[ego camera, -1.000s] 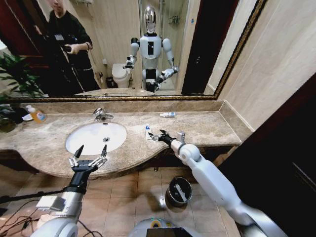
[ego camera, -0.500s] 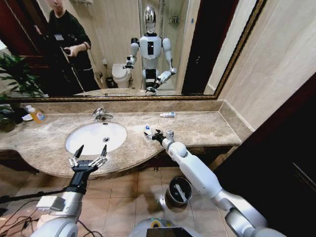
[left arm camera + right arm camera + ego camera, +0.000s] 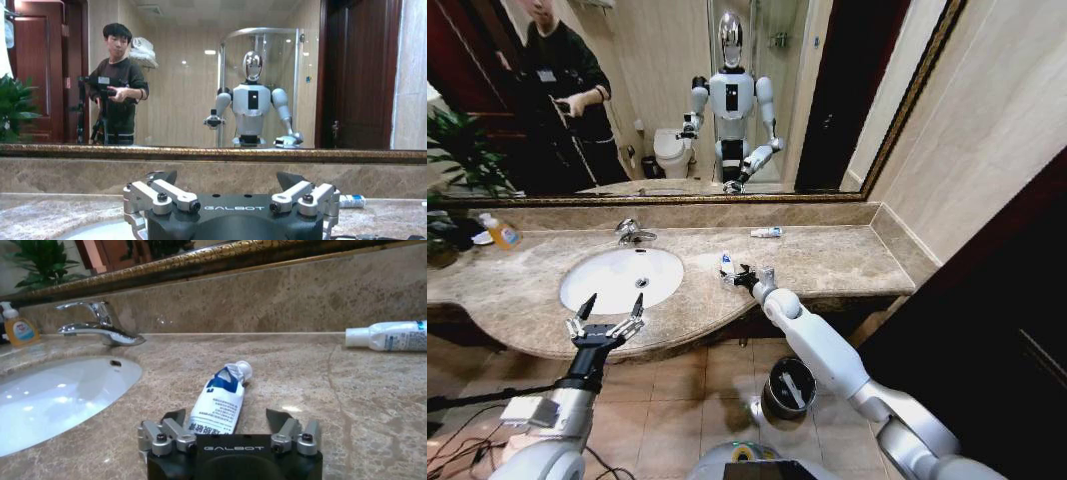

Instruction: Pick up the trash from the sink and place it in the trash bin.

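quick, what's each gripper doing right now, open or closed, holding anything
Left gripper: open, empty, hovering at the sink's front edge.
Right gripper: open, holding nothing, fingers either side of the tube on the counter.

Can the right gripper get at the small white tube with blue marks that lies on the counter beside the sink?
Probably yes. The right gripper is open, low over the beige marble counter, with the small white tube with blue marks lying between its fingers. Nothing stands between them.

Two white tubes lie on the tabletop: one beside the one sink, one by the wall. One faucet, one soap bottle, one trash bin, two tools: left, right.
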You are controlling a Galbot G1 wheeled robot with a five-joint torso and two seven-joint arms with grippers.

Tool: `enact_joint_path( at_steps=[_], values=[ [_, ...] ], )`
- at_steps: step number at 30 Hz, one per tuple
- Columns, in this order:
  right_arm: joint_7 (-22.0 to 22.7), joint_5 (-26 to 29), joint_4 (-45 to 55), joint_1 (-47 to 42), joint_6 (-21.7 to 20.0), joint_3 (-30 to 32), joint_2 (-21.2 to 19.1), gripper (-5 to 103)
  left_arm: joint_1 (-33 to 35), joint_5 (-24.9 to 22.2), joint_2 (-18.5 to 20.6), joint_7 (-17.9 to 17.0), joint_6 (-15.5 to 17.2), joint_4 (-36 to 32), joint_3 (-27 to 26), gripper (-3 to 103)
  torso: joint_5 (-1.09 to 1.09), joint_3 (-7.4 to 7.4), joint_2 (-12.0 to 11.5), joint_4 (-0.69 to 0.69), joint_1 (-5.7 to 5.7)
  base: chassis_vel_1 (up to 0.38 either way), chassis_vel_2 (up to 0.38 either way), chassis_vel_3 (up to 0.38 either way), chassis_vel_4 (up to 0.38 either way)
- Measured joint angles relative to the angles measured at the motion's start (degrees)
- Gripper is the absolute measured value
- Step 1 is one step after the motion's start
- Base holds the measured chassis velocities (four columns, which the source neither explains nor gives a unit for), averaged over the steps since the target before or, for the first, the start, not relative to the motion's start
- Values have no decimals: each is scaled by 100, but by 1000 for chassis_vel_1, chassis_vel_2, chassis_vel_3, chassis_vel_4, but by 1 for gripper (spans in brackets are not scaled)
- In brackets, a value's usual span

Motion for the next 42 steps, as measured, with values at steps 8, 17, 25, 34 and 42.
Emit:
enact_joint_path(
  at_steps=[8,17,25,34,42],
  values=[
    [13,-106,-24,18,49,-76,60,60,0,0,0,0,0,0,0,100,0,0,0,0,0,0,0,0,0],
    [63,-250,143,-38,184,-109,10,32,0,0,0,0,0,0,0,100,1,1,0,0,0,0,0,0,0],
    [177,-248,494,-107,243,-72,-152,5,0,0,0,0,0,0,0,100,0,0,0,0,0,0,0,0,0],
    [253,-240,778,-310,232,-72,-310,0,0,0,0,0,0,0,0,100,1,1,0,0,0,0,0,0,0],
    [418,-204,1402,-576,282,220,-459,0,0,0,0,0,0,0,0,100,1,0,0,1,0,0,0,0,0]
  ],
)
